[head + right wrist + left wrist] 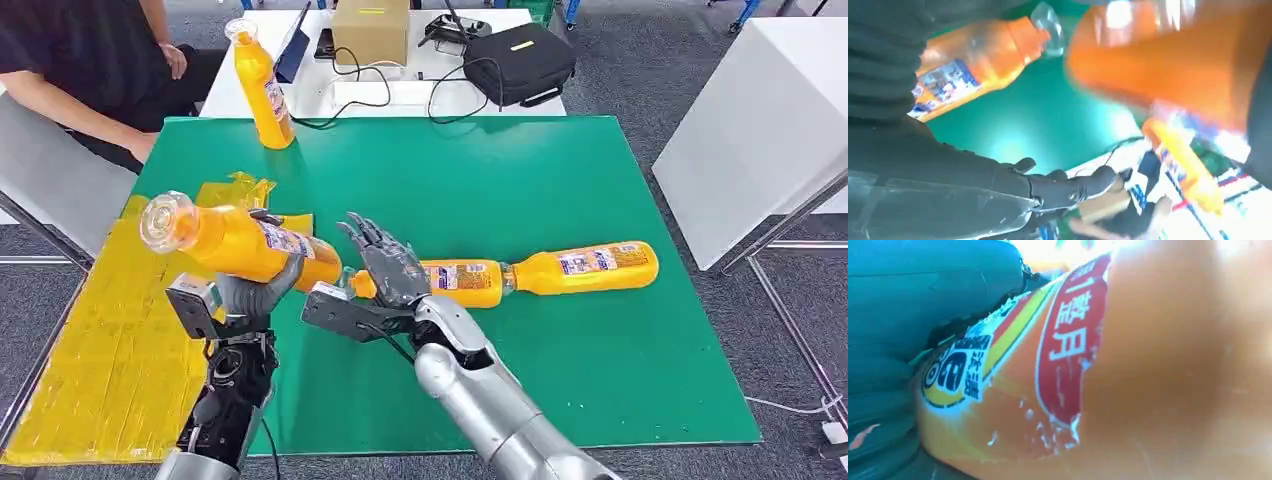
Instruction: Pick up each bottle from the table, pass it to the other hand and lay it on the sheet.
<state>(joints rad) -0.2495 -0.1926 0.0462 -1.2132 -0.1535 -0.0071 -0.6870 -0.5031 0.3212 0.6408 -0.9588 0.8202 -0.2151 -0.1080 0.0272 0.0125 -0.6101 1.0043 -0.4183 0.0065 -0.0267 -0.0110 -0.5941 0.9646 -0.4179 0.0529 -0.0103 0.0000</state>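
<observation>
My left hand (252, 292) grips an orange juice bottle (240, 245) around its middle and holds it tilted above the edge of the yellow sheet (100, 350), clear cap toward the left. Its torn red label (1073, 350) sits close in the left wrist view. My right hand (385, 262) hovers just beside the bottle's base, fingers (1068, 187) spread and holding nothing. Two more bottles lie end to end on the green table, one (465, 282) behind my right hand and one (590, 268) farther right. Another bottle (262, 88) stands upright at the far left corner.
A person (90, 70) sits at the far left with a hand near the table corner. Beyond the green table (560, 170) a white desk carries a cardboard box (370, 30), a black bag (520, 62) and cables. A white cabinet (760, 130) stands to the right.
</observation>
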